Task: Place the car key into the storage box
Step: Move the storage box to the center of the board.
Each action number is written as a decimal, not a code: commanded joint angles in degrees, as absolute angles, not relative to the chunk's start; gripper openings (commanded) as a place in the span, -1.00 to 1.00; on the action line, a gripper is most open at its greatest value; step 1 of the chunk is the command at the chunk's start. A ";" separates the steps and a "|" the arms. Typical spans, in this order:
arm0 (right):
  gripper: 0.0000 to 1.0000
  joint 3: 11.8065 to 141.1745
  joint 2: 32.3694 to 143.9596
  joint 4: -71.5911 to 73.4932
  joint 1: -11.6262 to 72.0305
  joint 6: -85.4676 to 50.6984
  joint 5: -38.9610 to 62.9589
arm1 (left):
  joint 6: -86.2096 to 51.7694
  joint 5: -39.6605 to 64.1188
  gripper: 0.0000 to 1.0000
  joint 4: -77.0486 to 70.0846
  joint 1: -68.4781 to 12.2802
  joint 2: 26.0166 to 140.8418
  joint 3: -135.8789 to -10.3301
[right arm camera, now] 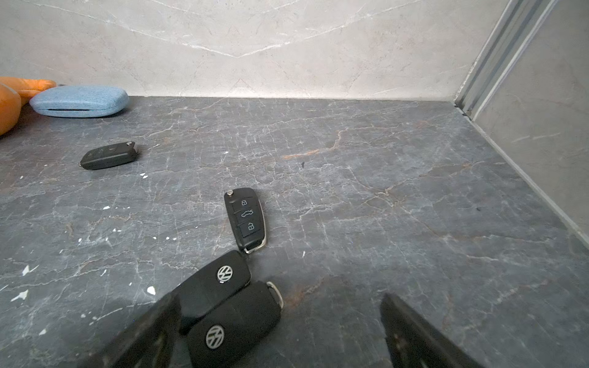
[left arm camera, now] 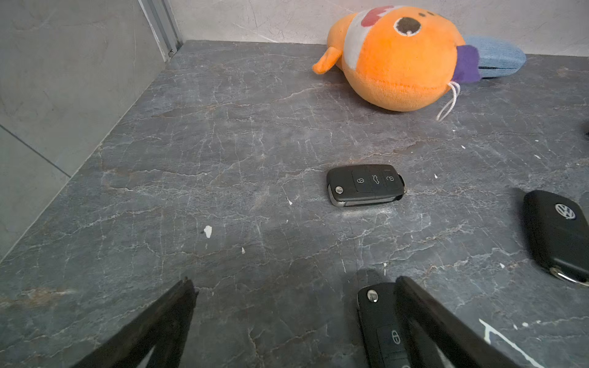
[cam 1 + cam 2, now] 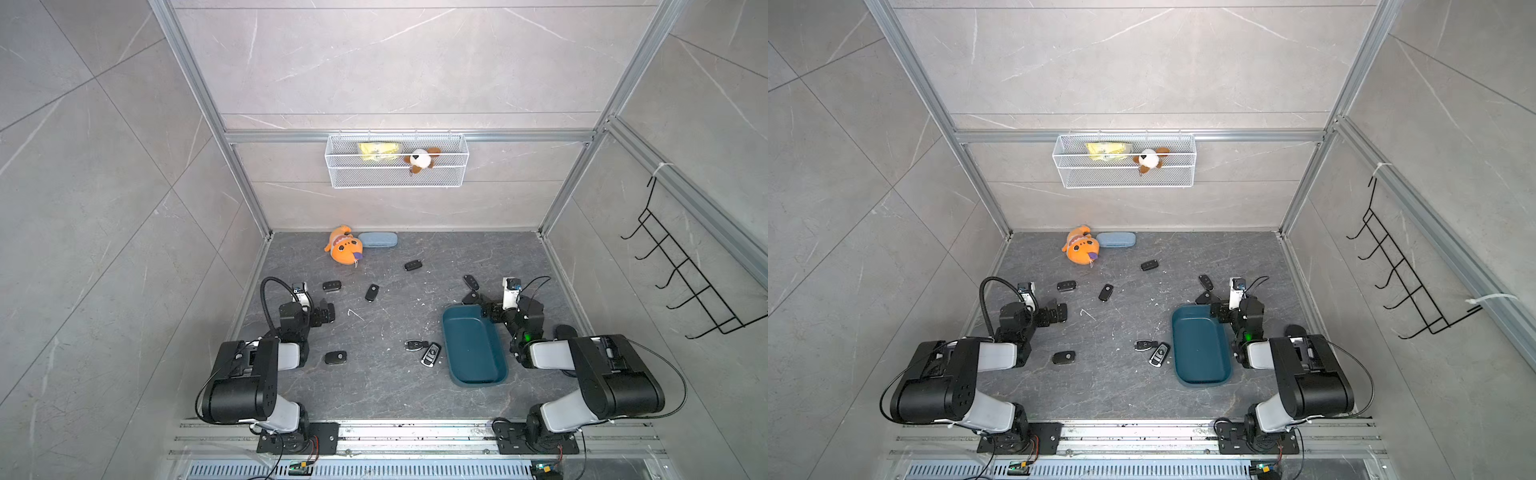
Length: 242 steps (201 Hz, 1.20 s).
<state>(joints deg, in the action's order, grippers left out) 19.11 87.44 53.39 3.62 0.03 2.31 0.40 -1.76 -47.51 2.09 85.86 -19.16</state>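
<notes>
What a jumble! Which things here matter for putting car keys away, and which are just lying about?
For the job: car keys, teal storage box.
Just lying about: orange plush toy, pale blue case, wire basket holding a yellow packet and toy dog.

Grey tabletop (image 3: 395, 395) holds car keys (image 3: 372, 292), storage box (image 3: 473, 345) — plush (image 3: 344, 249), case (image 3: 378, 240).

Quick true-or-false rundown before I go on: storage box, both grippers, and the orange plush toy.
1. The storage box holds no key. True.
2. The left gripper is shut on a key fob. False: it is open, and a key fob lies on the table by one of its fingers.
3. The right gripper is open. True.
4. The orange plush lies inside the storage box. False: it lies on the table beside the pale blue case.
</notes>
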 commanded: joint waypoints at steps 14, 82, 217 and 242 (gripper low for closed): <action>0.99 20.23 87.61 52.15 3.84 1.07 3.69 | 0.21 -2.06 1.00 -48.25 2.52 85.78 -20.71; 0.99 20.23 87.54 52.20 3.86 1.07 3.69 | 0.21 -2.02 1.00 -48.27 2.48 85.82 -20.74; 0.99 20.43 87.63 51.89 3.76 0.91 3.80 | -0.07 -1.62 1.00 -47.70 2.89 86.08 -21.24; 0.99 20.23 87.46 52.24 3.76 0.99 3.69 | -0.51 -1.81 1.00 -47.30 3.33 85.54 -21.33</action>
<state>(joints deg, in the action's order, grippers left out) 19.14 87.44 53.36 3.62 0.23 3.27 0.21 -1.48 -46.65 2.70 85.86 -19.64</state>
